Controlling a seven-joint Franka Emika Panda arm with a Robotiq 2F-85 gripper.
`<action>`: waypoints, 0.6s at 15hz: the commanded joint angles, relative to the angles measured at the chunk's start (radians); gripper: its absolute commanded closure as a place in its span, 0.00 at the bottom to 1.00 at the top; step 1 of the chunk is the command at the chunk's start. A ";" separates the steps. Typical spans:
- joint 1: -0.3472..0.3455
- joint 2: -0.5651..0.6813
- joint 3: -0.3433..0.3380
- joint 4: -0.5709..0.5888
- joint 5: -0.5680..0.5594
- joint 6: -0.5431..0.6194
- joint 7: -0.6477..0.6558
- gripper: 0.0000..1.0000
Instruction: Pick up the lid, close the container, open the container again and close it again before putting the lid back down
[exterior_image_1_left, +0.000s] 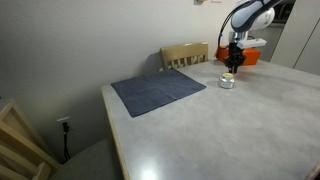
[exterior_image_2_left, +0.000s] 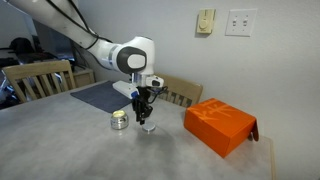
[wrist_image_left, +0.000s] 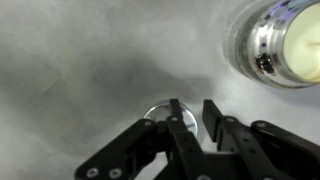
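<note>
Lid (wrist_image_left: 157, 113) | flat on table (wrist_image_left: 70, 70), partly under part-open fingers (wrist_image_left: 181, 124) | container (wrist_image_left: 285, 40) nearby

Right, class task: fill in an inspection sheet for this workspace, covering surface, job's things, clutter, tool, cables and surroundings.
surface: grey table with a dark mat on it.
job's things: lid flat on the table; jar beside it, open, not touching.
clutter: orange box.
tool: tool low at the table, part open above the lid.
cables: a cord seems to hang from a wall socket.
surroundings: wooden chairs, pale wall, switch plates.
</note>
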 joint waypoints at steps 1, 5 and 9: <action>-0.010 -0.020 -0.003 -0.020 0.000 0.007 -0.011 0.38; -0.038 0.013 0.006 0.022 0.016 -0.007 -0.035 0.10; -0.042 0.050 0.002 0.074 0.006 -0.030 -0.039 0.00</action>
